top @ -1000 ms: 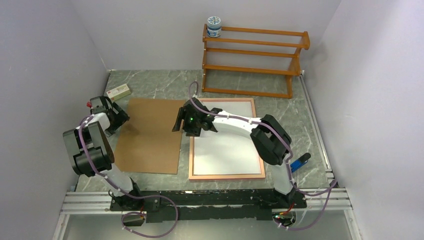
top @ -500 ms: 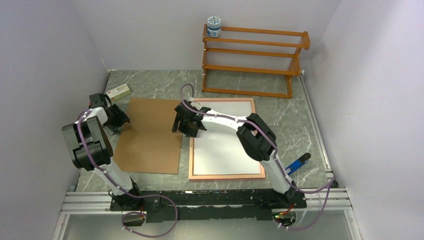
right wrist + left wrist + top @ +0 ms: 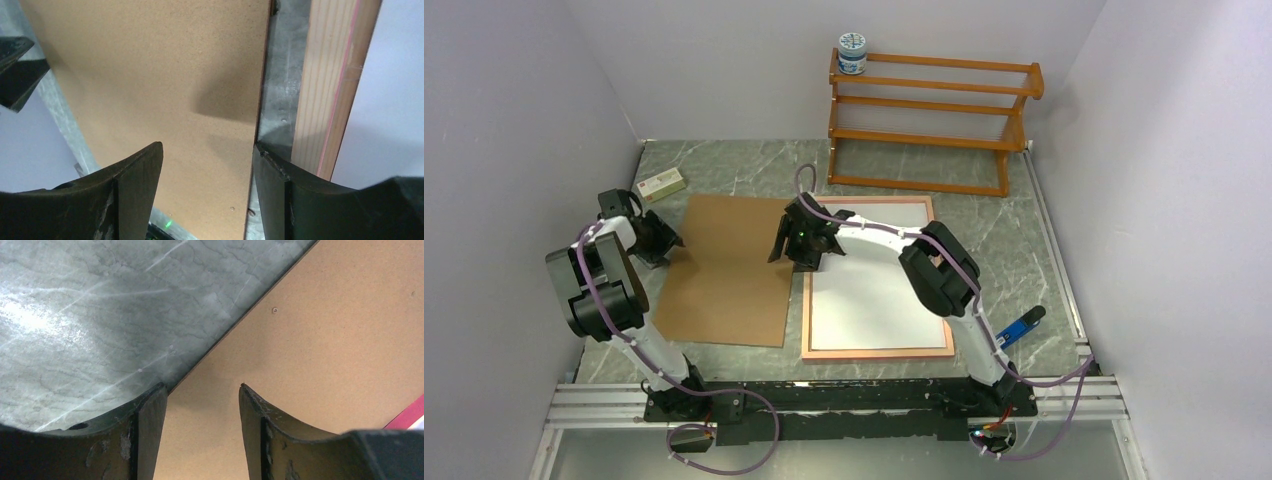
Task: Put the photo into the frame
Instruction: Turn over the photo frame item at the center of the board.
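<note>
The frame (image 3: 876, 352) lies flat at centre right, pale wood back up. The photo (image 3: 879, 285) lies inside its border, white back up, its picture side hidden. A brown fibreboard panel (image 3: 729, 270) lies flat to the frame's left. My right gripper (image 3: 786, 245) is open and low at the panel's right edge; in the right wrist view (image 3: 207, 146) its jaws straddle that edge, with the panel (image 3: 150, 75), the frame's wood strip (image 3: 325, 90) and the photo (image 3: 390, 75) beyond. My left gripper (image 3: 664, 242) is open at the panel's left edge, straddling it in the left wrist view (image 3: 201, 387).
An orange-brown wooden rack (image 3: 934, 120) stands at the back with a small jar (image 3: 852, 53) on its top left. A small box (image 3: 661, 184) lies at the back left. A blue tool (image 3: 1022, 325) lies by the right rail. Walls close in on both sides.
My right gripper has come down a little at the panel's right edge. My left gripper has turned slightly and narrowed its jaws. The panel has shifted slightly right; frame and photo have not moved.
</note>
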Motion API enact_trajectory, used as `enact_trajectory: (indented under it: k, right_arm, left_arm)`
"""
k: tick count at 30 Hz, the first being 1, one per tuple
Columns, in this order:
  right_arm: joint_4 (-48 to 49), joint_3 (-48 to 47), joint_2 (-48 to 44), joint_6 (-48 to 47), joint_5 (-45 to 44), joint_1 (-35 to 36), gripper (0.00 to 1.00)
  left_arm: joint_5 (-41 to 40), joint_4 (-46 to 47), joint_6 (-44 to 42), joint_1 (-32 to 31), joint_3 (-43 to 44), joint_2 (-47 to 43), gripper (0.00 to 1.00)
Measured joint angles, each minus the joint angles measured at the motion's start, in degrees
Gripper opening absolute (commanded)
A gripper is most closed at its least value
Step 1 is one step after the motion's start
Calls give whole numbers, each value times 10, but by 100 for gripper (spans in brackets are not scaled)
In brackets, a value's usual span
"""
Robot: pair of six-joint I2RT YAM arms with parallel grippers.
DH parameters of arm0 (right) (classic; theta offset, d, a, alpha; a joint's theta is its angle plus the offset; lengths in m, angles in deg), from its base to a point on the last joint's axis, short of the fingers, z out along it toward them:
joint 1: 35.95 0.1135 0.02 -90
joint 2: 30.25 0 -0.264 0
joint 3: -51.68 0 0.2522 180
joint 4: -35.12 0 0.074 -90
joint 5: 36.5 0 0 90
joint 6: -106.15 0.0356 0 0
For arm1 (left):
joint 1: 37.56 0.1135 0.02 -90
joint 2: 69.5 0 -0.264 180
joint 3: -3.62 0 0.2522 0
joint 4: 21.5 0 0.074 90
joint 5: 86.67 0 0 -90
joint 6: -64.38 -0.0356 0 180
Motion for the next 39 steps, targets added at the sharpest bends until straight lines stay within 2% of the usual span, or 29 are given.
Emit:
enact_trajectory:
  k: [4,11,21,30,34,39]
  right_arm:
    - [46,33,-14,-30,28,-6,70]
    - [73,62,-47,-70,49,-6,70]
    - [106,101,-96,-73,58,-14,70]
    - [118,174,-136,-89,9,-38,70]
    - [119,205,-161,-92,-12,-49,70]
    - [116,240,-186,-86,-38,-64,70]
  left_arm:
    - [7,16,3,1,-5,1,59]
    - [40,75,13,4,-19,9,57]
    - [101,187,37,6,-54,21,54]
    - [187,347,115,-4,-153,11,51]
    - [189,369,133,-22,-187,-11,51]
    - [184,372,145,-60,-188,-12,53]
